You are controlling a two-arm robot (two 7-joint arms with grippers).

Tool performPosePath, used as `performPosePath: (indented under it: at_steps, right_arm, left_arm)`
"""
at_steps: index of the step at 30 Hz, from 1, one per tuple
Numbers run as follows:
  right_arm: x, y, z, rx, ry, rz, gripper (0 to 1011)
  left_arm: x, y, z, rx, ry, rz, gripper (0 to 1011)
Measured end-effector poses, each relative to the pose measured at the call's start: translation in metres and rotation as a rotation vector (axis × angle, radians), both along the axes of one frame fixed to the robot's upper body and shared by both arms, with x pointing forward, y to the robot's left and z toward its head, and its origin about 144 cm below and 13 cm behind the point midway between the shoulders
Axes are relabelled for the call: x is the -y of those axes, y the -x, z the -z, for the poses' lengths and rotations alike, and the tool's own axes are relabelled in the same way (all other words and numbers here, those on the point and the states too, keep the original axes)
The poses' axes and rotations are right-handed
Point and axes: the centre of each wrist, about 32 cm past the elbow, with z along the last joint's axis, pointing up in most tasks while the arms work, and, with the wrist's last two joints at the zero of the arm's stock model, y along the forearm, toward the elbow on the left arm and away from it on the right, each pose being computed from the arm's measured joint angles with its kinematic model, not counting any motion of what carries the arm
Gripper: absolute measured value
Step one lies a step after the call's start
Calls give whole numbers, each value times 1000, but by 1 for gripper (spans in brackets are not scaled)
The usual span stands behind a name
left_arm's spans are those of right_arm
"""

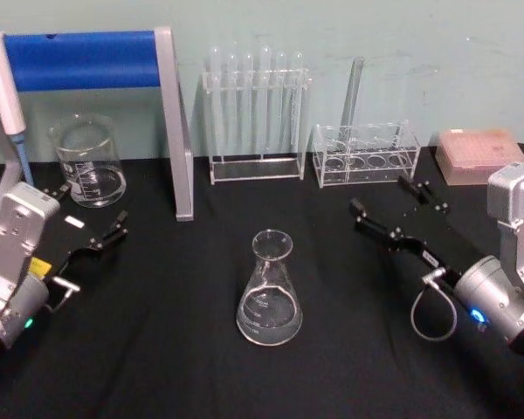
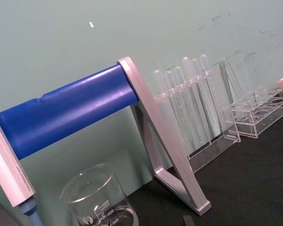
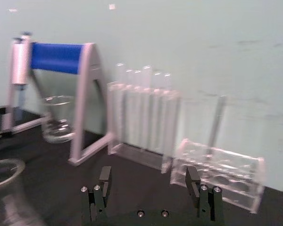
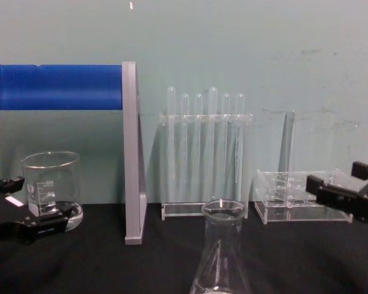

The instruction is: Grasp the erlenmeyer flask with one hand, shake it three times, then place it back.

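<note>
The erlenmeyer flask (image 1: 269,290) stands upright on the black table, in the middle and near the front. The chest view has its neck and rimmed mouth (image 4: 222,214) low in the centre. My right gripper (image 1: 386,199) hovers open to the right of the flask and a little behind it, well apart, with nothing between its fingers (image 3: 105,178). In the right wrist view the gripper (image 3: 148,181) faces the racks at the wall. My left gripper (image 1: 89,211) is open at the left side, just in front of the beaker, and holds nothing; the chest view shows it (image 4: 34,202) low at the left.
A glass beaker (image 1: 89,161) stands at the back left. Beside it is a grey frame with a blue roller (image 1: 175,122) and a pipette (image 1: 4,87). A test tube rack (image 1: 255,113), a lower clear rack (image 1: 367,155) and a pink box (image 1: 476,155) line the back.
</note>
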Motion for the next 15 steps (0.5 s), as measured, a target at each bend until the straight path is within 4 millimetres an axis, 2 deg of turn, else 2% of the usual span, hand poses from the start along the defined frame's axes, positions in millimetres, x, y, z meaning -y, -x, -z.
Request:
performPosePath:
  at_steps: [8, 15]
  right_arm:
    - [-20, -19, 6, -16, 1, 142, 1000]
    - [-27, -37, 16, -96, -2, 189, 1000]
  left_arm:
    - [0, 0, 0, 0, 0, 0, 1001]
    - [0, 0, 0, 0, 0, 0, 1001]
